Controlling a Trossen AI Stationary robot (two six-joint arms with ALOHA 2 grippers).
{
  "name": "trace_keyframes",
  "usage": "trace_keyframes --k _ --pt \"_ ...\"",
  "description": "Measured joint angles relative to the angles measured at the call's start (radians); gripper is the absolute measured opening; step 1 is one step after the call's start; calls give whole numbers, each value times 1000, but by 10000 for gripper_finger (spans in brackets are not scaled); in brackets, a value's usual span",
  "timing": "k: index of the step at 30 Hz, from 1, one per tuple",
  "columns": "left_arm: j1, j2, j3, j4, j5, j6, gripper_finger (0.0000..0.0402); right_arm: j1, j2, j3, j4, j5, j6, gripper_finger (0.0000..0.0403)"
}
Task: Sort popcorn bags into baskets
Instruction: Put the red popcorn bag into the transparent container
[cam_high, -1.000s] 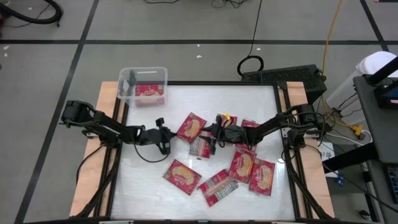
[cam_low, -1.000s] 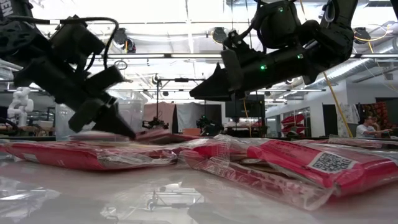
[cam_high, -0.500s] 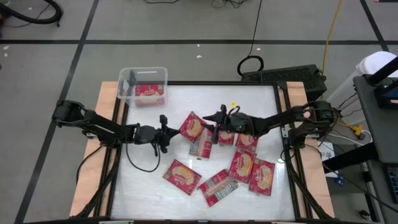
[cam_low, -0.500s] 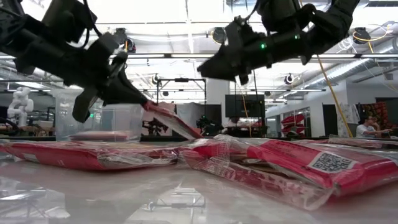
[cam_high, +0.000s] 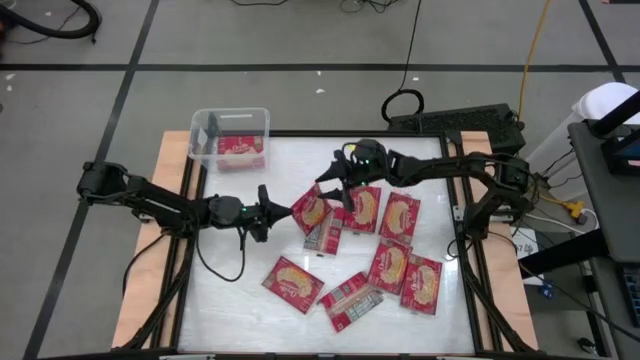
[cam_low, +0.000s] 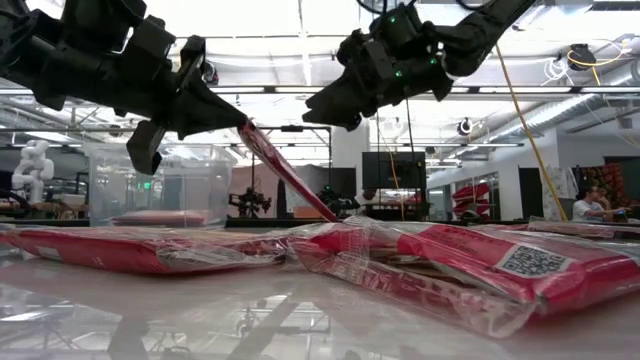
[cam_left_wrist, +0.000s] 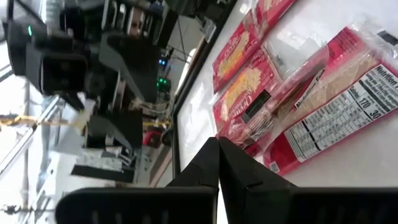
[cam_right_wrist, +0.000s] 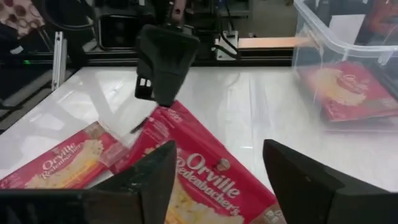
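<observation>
Several red popcorn bags lie on the white table. One popcorn bag (cam_high: 311, 210) is tilted up at its left end, with my left gripper (cam_high: 272, 210) shut on that end. In the low view this bag (cam_low: 285, 170) slants down from the gripper (cam_low: 232, 118). My right gripper (cam_high: 337, 190) hovers open above the same bag, a little toward the far edge, touching nothing. Its fingers frame the bag (cam_right_wrist: 205, 168) in the right wrist view. The clear basket (cam_high: 205, 130) stands at the far left corner with one bag (cam_high: 240, 152) lying flat inside. My left gripper pinches the bag's left end (cam_right_wrist: 160, 114) between its two shut fingers, right at the edge. The fingers come in nearly level from the table's left. The held end is raised and the bag slopes down, its opposite end (cam_low: 325, 212) resting low among the other bags.
Other bags lie flat: two near the middle (cam_high: 362, 207) (cam_high: 400, 216), one under the tilted bag (cam_high: 322, 236), and several toward the near edge (cam_high: 293, 283) (cam_high: 352, 300) (cam_high: 390, 265) (cam_high: 422, 284). Bare table (cam_high: 230, 250) is free on the left. A person sits far behind the table (cam_low: 590, 205).
My left gripper has risen and rolled about its own line, raising the bag's left end; the bag has gone from flat to steeply tilted while its right end has stayed down. My right gripper has lifted and swung toward the far edge, off the bags in the middle.
</observation>
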Motion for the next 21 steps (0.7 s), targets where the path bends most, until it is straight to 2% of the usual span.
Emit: trace_keyframes --k 6,15,19,21 --pt "26 0 4 1 67 5 2 -72 87 31 15 -155 43 247" --pt "35 1 28 -42 69 9 3 -82 294 167 21 -287 36 247" --pt "35 1 29 -56 65 12 3 -87 374 240 -42 -446 23 246" --pt "35 1 29 -56 62 12 3 -87 397 254 -78 -472 -8 242"
